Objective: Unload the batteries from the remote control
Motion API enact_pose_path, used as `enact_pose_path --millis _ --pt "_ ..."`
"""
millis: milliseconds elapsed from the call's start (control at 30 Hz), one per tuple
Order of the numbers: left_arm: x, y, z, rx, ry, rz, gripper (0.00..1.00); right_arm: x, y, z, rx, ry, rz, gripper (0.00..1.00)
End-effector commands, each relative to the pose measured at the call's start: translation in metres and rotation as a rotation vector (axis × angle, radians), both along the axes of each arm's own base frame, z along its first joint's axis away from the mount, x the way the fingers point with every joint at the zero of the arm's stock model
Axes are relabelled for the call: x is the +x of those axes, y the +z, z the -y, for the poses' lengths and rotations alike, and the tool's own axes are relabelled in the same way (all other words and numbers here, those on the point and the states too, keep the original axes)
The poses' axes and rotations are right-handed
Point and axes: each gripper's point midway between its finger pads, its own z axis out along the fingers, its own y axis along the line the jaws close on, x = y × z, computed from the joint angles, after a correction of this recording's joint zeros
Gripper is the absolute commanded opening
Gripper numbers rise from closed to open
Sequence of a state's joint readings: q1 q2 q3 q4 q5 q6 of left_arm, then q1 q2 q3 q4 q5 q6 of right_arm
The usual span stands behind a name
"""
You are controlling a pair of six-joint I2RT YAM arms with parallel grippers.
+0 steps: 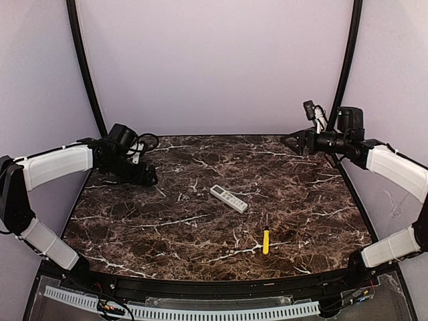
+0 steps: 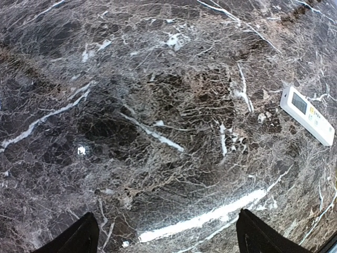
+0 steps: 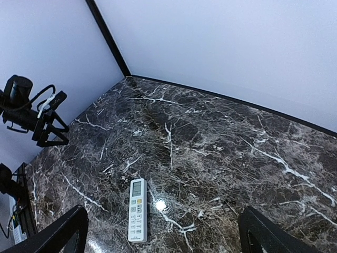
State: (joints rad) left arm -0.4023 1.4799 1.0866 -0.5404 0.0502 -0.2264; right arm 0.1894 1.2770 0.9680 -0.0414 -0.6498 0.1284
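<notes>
While left gripper (image 2: 167, 213), right gripper (image 3: 163, 208) gape, slim remote control (image 3: 138, 210) on table (image 1: 167, 204) (possibly marble).

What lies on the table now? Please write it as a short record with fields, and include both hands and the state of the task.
table: dark marble top
remote: white, near the middle, buttons facing up
screwdriver: yellow handle, nearer the front edge, apart from the remote
left hand: open, holds nothing, at the far left
right hand: open, holds nothing, at the far right
batteries: none in sight
task: not started, nothing touches the remote
</notes>
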Motion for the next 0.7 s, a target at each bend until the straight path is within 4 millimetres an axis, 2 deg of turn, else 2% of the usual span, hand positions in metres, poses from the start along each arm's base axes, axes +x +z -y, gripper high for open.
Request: enact_pose_path --millis 0,233,433,667 --pt "-0.009 0.006 0.020 -0.046 -0.089 0.036 0.91 -0.008 -0.007 -0.027 -0.088 0.094 0.027 0.99" --pt "-0.016 0.011 0.044 -0.148 -0.165 0.090 0.90 -0.024 -0.054 -0.083 -0.244 0.230 -0.046 0.99" --pt "-0.021 0.011 0.050 -0.205 -0.189 0.117 0.89 -0.048 -0.092 -0.132 -0.339 0.347 -0.080 0.99" --pt "-0.023 0.012 0.053 -0.225 -0.198 0.129 0.88 -0.059 -0.140 -0.161 -0.450 0.394 -0.144 0.94"
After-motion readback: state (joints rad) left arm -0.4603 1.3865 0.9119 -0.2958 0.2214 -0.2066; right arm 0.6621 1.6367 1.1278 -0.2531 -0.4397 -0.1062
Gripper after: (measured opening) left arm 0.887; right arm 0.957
